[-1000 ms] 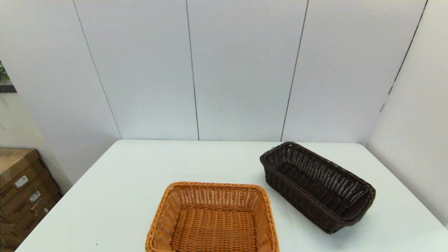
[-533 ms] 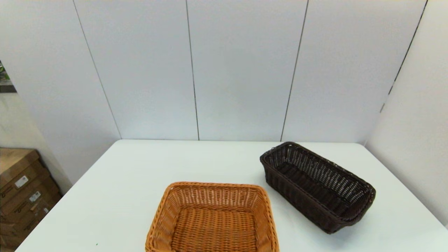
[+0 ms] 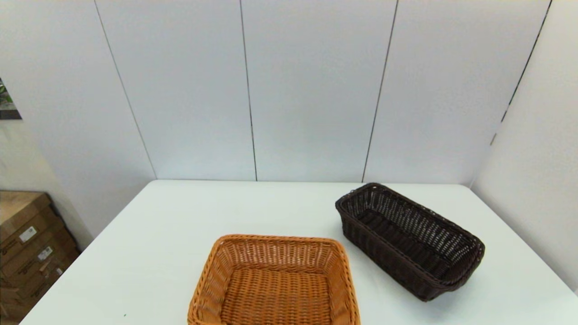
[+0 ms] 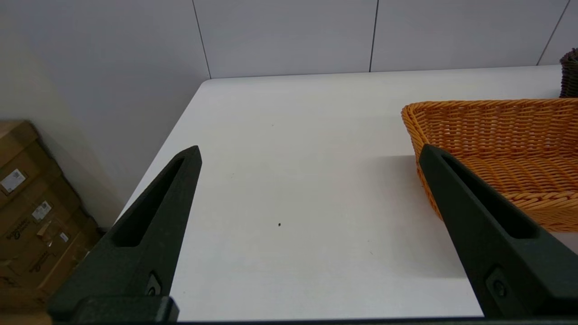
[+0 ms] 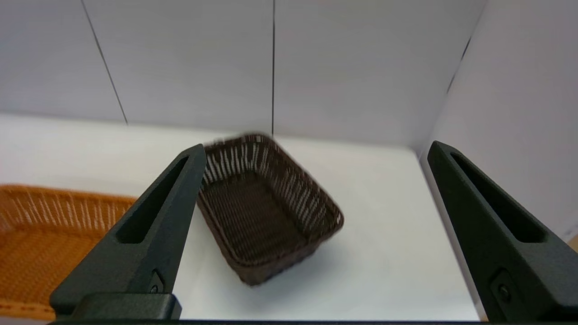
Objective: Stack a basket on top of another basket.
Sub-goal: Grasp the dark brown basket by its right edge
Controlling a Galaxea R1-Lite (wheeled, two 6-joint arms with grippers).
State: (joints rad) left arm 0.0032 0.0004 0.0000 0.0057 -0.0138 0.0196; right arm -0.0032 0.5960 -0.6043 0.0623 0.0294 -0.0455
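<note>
On the white table [image 3: 180, 234] stand two empty wicker baskets, apart and unstacked; the tan basket [image 3: 275, 282] sits at the near edge, about centre, its near end cut off by the head view; the dark basket [image 3: 408, 241] sits to its right and farther back, turned at an angle, one short end toward the far wall, close to the tan basket's far right corner but not touching it. Neither arm shows in the head view. Left gripper [image 4: 309, 153]: jaws wide open, holding nothing, low over the near left part of the table, with the tan basket [image 4: 496, 149] just right of it. Right gripper [image 5: 316, 151]: jaws wide open, empty, raised near the table's near right side, facing the dark basket [image 5: 266, 212]; tan basket [image 5: 49, 230] to the left. Cardboard boxes [image 3: 27, 253] stand on the floor left of the table.
</note>
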